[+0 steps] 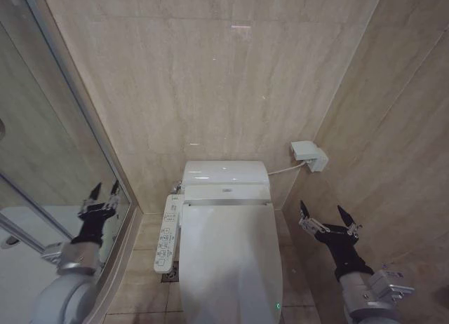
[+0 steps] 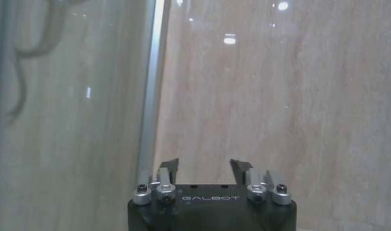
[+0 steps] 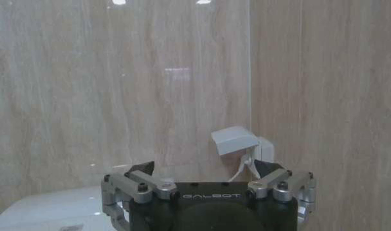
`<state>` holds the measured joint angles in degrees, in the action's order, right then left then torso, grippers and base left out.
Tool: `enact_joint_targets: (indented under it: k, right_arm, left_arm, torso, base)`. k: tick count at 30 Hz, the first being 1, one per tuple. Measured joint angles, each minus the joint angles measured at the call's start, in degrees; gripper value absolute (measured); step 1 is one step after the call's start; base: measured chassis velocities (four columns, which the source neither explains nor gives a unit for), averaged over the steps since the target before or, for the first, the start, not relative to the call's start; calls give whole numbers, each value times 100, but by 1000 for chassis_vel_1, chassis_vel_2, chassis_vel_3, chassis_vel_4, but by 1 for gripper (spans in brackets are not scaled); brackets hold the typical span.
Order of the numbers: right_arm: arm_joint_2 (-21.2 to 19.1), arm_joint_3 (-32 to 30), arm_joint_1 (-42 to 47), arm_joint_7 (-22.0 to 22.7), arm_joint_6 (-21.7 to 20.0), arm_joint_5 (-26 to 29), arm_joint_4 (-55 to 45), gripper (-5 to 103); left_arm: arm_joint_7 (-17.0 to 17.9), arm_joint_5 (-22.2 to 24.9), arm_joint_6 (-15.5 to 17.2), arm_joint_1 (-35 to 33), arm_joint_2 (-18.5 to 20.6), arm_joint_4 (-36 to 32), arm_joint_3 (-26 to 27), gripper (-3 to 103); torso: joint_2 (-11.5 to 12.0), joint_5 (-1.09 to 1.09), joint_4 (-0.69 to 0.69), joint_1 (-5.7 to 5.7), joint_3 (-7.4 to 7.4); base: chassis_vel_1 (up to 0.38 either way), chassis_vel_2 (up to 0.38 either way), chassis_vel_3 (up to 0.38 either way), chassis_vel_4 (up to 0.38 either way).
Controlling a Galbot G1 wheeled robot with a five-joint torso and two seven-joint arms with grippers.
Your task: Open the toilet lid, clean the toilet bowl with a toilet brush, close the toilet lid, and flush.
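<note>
The toilet lid (image 1: 228, 257) lies down flat over the toilet, glossy white, in the middle of the head view. Under it the toilet bowl is hidden. The toilet brush is out of view. My left gripper (image 1: 105, 189) (image 2: 205, 166) is raised to the left of the toilet beside the glass shower wall, fingers open and pointing up, with nothing in them. To the right of the toilet, near the side wall, my right gripper (image 1: 322, 210) (image 3: 204, 168) is also open and holds nothing.
A white control panel (image 1: 167, 236) juts out on the toilet's left side. The tank (image 1: 226, 173) stands against the beige back wall. A covered white wall socket (image 1: 309, 156) (image 3: 236, 140) with a cable sits at the right. The glass shower door (image 1: 42, 149) bounds the left.
</note>
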<state>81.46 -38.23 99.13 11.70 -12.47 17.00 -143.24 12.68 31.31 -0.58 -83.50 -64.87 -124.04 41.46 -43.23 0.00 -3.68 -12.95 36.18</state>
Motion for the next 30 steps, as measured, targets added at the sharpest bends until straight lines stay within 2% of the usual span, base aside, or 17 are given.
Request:
enact_joint_targets:
  k: [3,4,7,9,10,15,20,30]
  right_arm:
    - [0,0,0,-1,0,0,0,100]
    - [0,0,0,-1,0,0,0,100]
    - [0,0,0,-1,0,0,0,100]
    - [0,0,0,-1,0,0,0,100]
    - [0,0,0,0,0,0,0,100]
    - [0,0,0,-1,0,0,0,100]
    - [0,0,0,-1,0,0,0,100]
    - [0,0,0,-1,0,0,0,100]
  left_arm:
    - [-78,-78,29,-346,-101,-259,195,43]
    - [-129,-112,47,-513,-125,-382,227,70]
    - [-199,-235,112,-695,-98,-555,142,70]
    - [-255,-458,74,-727,-37,-563,32,70]
    - [-288,-525,78,-801,-34,-586,42,96]
    - [-428,-590,291,-1143,-112,-945,140,96]
    - [-497,-585,429,-1343,-284,-1293,147,100]
    - [-440,-541,342,-1615,-536,-1494,186,100]
  torso:
    - [0,-1,0,0,0]
    - [0,0,4,0,0]
    - [0,1,5,1,0]
    - [0,-1,-3,0,0]
    - [0,-1,-4,0,0]
    - [0,0,3,-1,0]
    - [0,0,0,-1,0]
    - [0,0,1,-1,0]
  base:
    - [0,0,0,0]
    - [0,0,0,0]
    - [0,0,0,0]
    - [0,0,0,0]
    - [0,0,0,0]
    - [0,0,0,0]
    - [0,0,0,0]
    - [0,0,0,0]
